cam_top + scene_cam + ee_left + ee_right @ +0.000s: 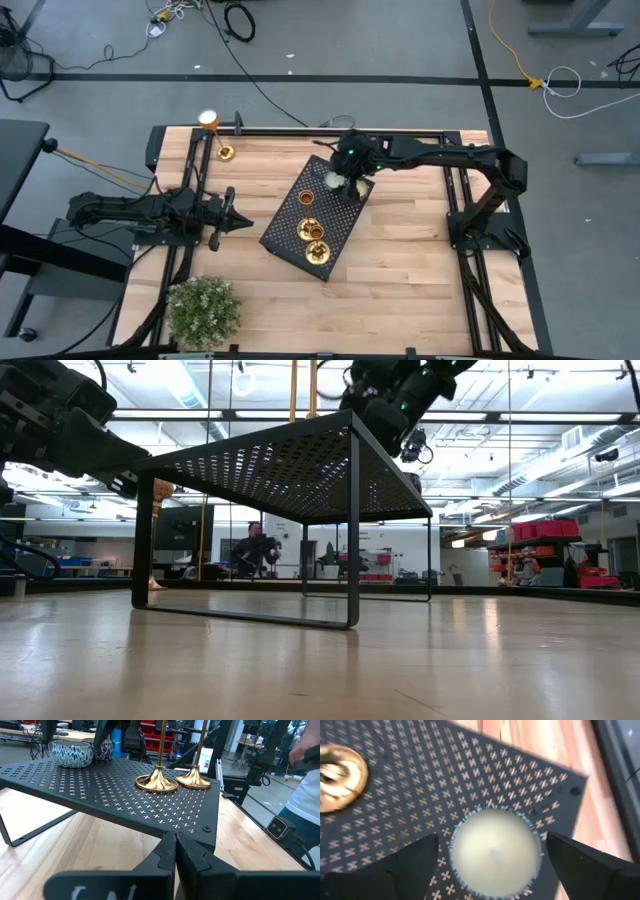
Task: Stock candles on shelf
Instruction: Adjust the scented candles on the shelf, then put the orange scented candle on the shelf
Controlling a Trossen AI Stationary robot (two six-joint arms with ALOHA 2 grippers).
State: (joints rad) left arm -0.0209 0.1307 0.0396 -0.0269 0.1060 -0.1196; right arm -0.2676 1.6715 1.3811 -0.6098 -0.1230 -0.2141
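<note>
**Nearly stocked: right gripper spread over a cream-topped pot at the shelf's far end**

Seemingly a grasp is coming. The right gripper (350, 172) hangs above the shelf (290, 222), at its one-o'clock end; the right wrist view shows both dark fingers (407, 865) spread wide on either side of a round pot with a cream top (495, 851), clear of its rim, so nothing is gripped. The pot sits on the mesh near a corner, likely chosen to leave the middle free.

Two gold candles (308, 199) stand toward the shelf's seven-o'clock end, their bases (156, 782) almost touching. A third candle (224, 152) waits on the table at eleven o'clock from the shelf.

The left gripper (240, 222), pinched shut and empty, rests at nine o'clock, just off the shelf edge. A bushy plant (203, 310) occupies the seven-o'clock corner, well clear. The tall stems could catch an arm reaching across.
</note>
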